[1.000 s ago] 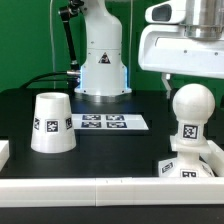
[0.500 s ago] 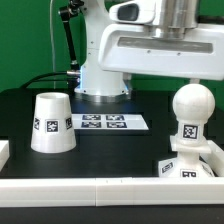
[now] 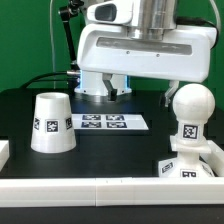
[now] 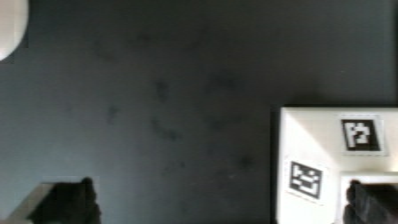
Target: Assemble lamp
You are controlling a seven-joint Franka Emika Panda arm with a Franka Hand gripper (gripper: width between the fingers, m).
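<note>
The arm's wrist block hangs high over the middle of the black bench, filling the upper part of the exterior view, with its broad white housing level and its underside facing down toward the bench. The jaws themselves are hard to pick out there; only two short stubs show under the housing, one near the arm's pedestal and one at the right, just left of the bulb. In the wrist view the two dark fingertips sit at opposite edges of the picture with bare bench between them, so the jaws stand wide apart and hold nothing. The cone shade stands upright, narrow end up, on the exterior view's left, near the marker board, which lies flat in front of the pedestal. The round bulb sits upright on the stepped square base at the exterior view's right, close to the white front rail. A tagged white corner shows in the wrist view between the fingertips' line and the picture's edge; which part it belongs to I cannot tell.
</note>
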